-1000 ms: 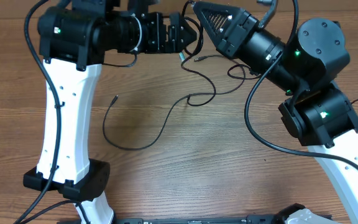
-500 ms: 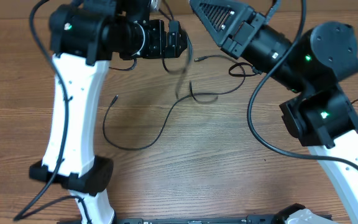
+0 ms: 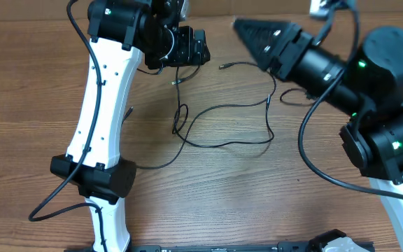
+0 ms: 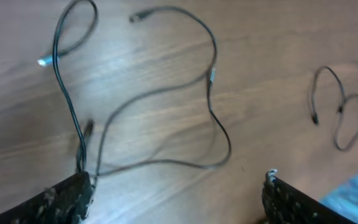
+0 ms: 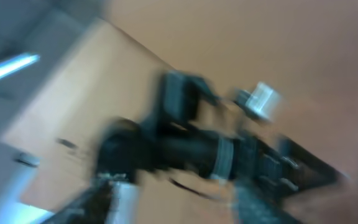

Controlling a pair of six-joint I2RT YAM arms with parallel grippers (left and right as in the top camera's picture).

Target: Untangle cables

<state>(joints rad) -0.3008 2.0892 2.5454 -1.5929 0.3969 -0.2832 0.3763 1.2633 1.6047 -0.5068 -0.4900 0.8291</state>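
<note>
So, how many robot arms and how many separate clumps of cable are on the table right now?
White-and-black robot arms: 2 (left arm, right arm)
Clumps of thin black cable: 2 (big tangled run, small separate coil)
Total: 4

Thin black cables [image 4: 211, 76] sprawl loose on the bench [image 4: 278, 62], crossing in open loops; a smaller cord [image 4: 341, 109] lies coiled apart.
</note>
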